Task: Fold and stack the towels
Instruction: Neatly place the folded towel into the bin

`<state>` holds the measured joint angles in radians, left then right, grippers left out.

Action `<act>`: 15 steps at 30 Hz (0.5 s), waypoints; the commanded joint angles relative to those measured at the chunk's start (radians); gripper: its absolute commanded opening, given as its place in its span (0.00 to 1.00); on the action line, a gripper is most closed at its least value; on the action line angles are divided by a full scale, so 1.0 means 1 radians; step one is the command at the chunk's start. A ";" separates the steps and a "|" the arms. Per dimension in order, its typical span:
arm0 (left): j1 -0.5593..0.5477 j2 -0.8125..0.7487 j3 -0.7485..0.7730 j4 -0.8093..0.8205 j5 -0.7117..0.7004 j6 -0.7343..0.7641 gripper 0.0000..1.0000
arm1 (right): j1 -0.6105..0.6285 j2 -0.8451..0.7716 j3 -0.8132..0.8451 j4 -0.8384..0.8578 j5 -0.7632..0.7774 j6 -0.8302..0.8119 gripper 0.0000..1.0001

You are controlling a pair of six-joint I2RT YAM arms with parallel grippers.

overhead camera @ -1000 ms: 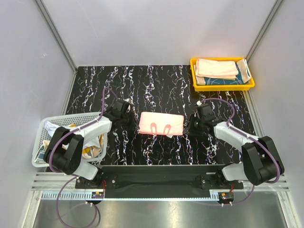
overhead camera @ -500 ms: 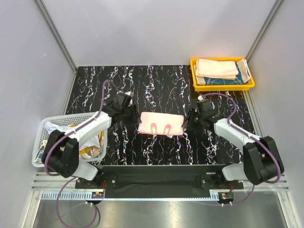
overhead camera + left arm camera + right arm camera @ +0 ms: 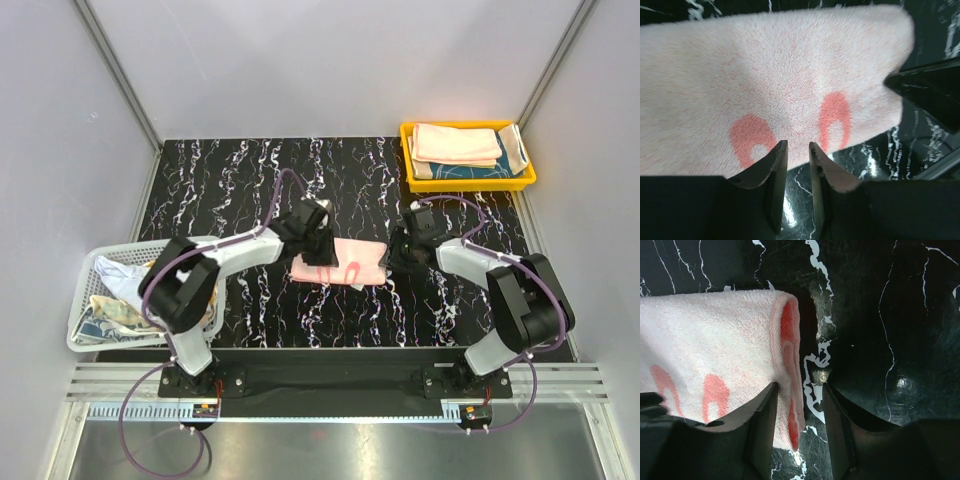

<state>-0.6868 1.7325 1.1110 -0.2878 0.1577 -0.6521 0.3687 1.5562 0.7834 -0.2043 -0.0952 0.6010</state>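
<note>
A folded pink towel (image 3: 345, 262) with red loop marks lies flat at the middle of the table. My left gripper (image 3: 320, 245) hovers over its left half. In the left wrist view the left gripper (image 3: 797, 145) stands open by a narrow gap at the towel's (image 3: 780, 85) near edge, with nothing between its fingers. My right gripper (image 3: 397, 252) is at the towel's right end. In the right wrist view the right gripper (image 3: 799, 386) is open and straddles the towel's (image 3: 715, 345) folded edge, one finger over the cloth, the other over the table.
A yellow tray (image 3: 468, 184) at the back right holds a stack of folded towels (image 3: 455, 142). A white mesh basket (image 3: 130, 246) at the near left holds crumpled towels (image 3: 115, 305). Grey walls close in the black marbled table (image 3: 230, 180).
Both grippers have opened from shut. The left arm has swung right, from the pink towel's left end to above the towel. The right gripper has hardly moved.
</note>
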 commanded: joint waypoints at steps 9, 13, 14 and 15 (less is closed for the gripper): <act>-0.028 0.108 -0.005 0.082 -0.013 -0.060 0.25 | 0.038 0.047 -0.004 0.092 0.045 0.043 0.47; -0.030 0.108 -0.008 0.068 -0.023 -0.064 0.25 | 0.055 0.080 0.004 0.103 0.060 0.049 0.47; -0.028 0.108 -0.008 0.067 -0.024 -0.064 0.25 | 0.058 0.087 0.002 0.108 0.060 0.054 0.46; -0.028 0.108 -0.008 0.062 -0.026 -0.064 0.25 | 0.059 0.090 0.002 0.111 0.060 0.057 0.44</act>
<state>-0.7136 1.8435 1.1099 -0.2455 0.1574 -0.7082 0.4088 1.6062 0.7815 -0.1051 -0.0849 0.6422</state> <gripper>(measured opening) 0.251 0.455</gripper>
